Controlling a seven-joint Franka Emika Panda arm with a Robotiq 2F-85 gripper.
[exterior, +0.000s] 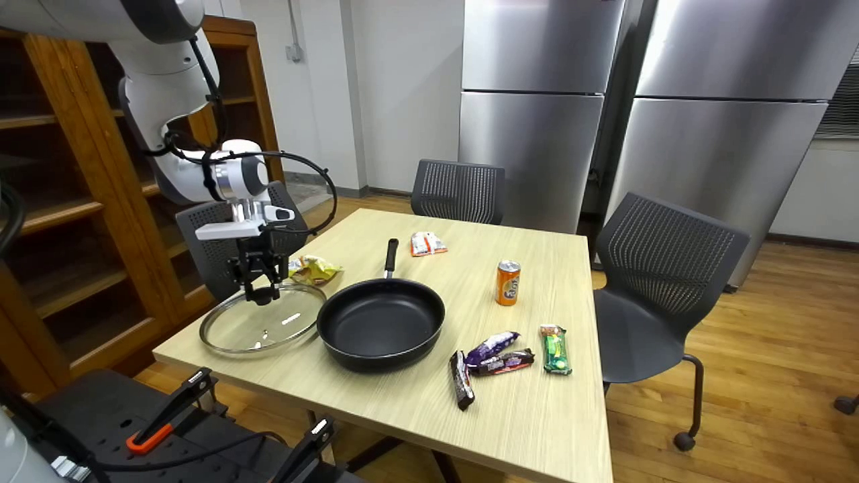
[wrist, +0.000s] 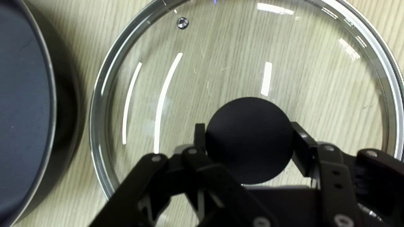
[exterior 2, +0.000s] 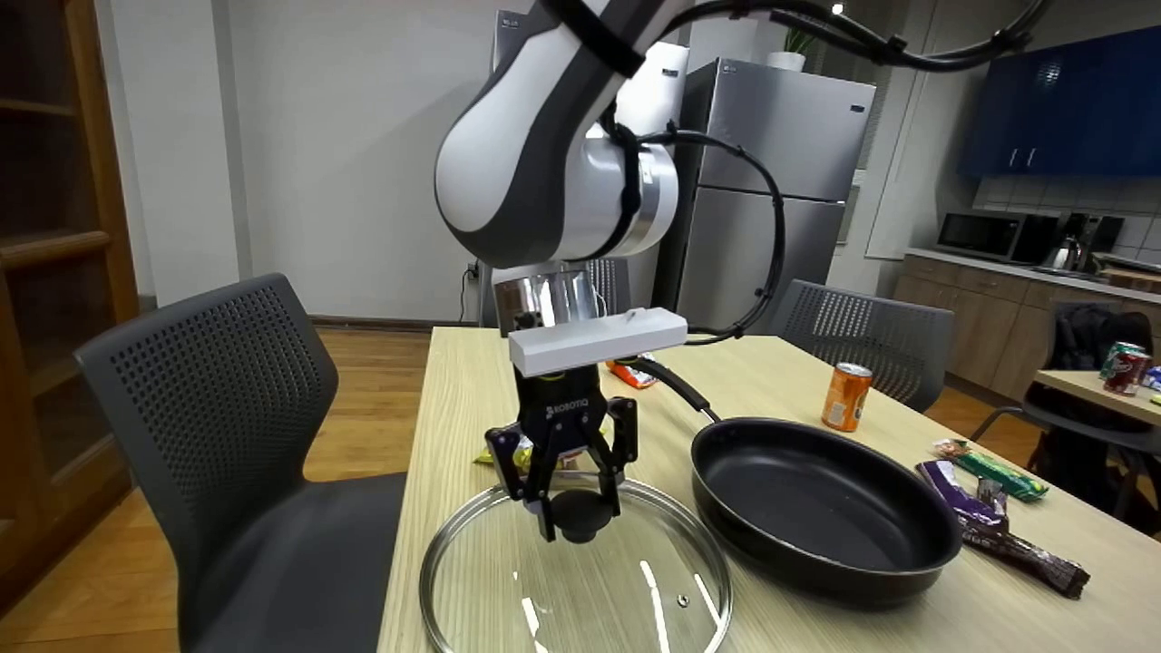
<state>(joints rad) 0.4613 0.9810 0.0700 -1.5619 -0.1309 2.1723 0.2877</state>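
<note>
My gripper [wrist: 249, 139] points down at the round black knob [wrist: 249, 119] of a clear glass lid. Its fingers [wrist: 200, 134] stand against opposite sides of the knob and grip it. The lid [exterior 2: 580, 603] has a metal rim and a small vent. It looks level, at table height; I cannot tell whether it rests on the wood. Right beside it is a black frying pan [exterior: 380, 322], uncovered, its handle [exterior: 391, 256] pointing to the back. Only the pan's edge [wrist: 47, 104] shows in the wrist view.
Behind the lid lies a yellow snack bag [exterior: 317, 270], with a red and white packet [exterior: 427, 244] farther back. An orange can [exterior: 508, 284] stands beyond the pan. Several wrapped bars, one purple [exterior: 493, 347] and one green [exterior: 556, 350], lie nearby. Chairs [exterior: 661, 288] surround the table.
</note>
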